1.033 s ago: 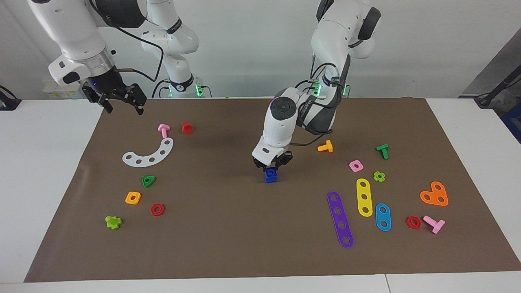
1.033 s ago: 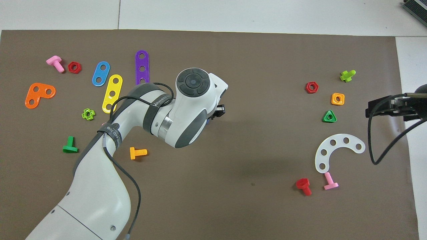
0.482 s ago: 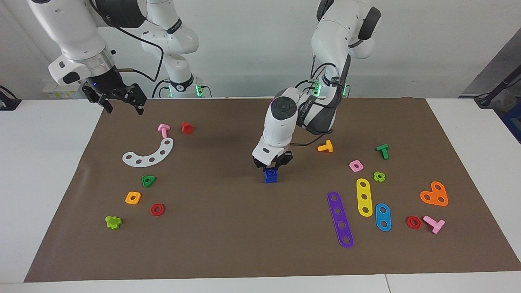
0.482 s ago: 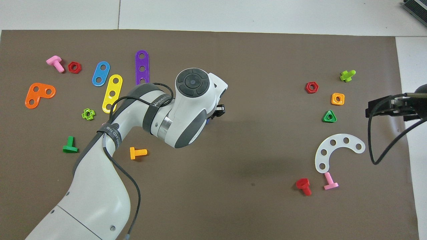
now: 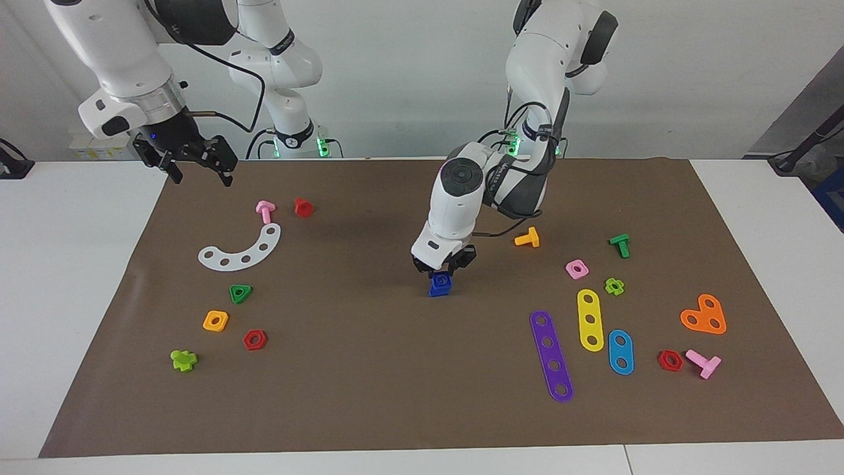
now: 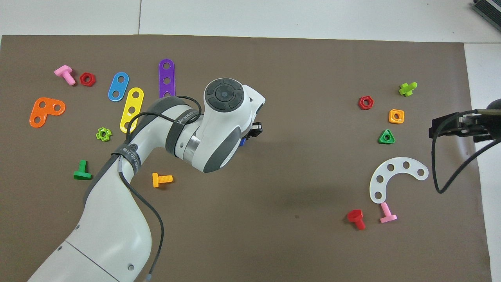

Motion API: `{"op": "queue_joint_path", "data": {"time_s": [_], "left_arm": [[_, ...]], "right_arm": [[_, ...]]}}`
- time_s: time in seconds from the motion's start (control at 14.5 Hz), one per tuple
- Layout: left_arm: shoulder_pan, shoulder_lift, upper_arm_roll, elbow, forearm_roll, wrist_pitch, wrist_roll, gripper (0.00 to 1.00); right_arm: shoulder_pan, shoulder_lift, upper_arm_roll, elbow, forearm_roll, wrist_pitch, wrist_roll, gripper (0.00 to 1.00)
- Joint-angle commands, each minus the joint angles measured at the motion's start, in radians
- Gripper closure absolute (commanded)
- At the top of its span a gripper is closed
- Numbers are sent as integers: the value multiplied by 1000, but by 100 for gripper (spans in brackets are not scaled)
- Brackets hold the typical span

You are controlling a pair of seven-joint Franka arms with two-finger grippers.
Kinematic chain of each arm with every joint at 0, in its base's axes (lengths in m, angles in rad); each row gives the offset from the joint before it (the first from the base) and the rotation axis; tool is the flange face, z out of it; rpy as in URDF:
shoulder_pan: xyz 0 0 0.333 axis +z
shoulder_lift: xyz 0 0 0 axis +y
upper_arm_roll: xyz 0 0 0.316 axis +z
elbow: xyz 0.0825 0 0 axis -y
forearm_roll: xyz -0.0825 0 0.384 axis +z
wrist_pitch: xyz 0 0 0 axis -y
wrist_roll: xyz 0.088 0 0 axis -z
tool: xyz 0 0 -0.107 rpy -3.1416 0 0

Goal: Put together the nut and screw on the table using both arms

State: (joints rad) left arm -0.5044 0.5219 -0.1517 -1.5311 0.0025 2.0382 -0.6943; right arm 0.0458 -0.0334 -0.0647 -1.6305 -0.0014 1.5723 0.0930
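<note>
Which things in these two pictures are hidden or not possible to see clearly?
- Small blue plastic nut: in the overhead view the left arm's white wrist covers nearly all of it.
- Dark blue screw: cannot be told apart from the nut in either view.
- Left gripper: its grip on the nut is unclear in the facing view.
- Right gripper, waiting over the brown mat's edge: cut off by the overhead view's edge.

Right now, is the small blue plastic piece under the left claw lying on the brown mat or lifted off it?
Cannot tell. The small blue plastic piece sits low at the brown mat, directly under the left claw.
</note>
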Motion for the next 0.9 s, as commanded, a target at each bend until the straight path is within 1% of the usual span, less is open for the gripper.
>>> {"op": "queue_joint_path", "data": {"time_s": [0.0, 0.41, 0.55, 0.83], "left_arm": [[1, 9, 8, 20, -7, -24, 2, 73], [-8, 9, 8, 3, -6, 54, -1, 73], [-8, 10, 9, -21, 4, 91, 2, 73], [-6, 6, 8, -34, 4, 59, 6, 73]], "right_arm": [[-10, -11, 6, -12, 11, 2, -24, 0], [-10, -11, 5, -12, 12, 2, -24, 0], [-10, -11, 6, -12, 12, 2, -24, 0], [-10, -11, 6, -12, 12, 2, -24, 0]]}}
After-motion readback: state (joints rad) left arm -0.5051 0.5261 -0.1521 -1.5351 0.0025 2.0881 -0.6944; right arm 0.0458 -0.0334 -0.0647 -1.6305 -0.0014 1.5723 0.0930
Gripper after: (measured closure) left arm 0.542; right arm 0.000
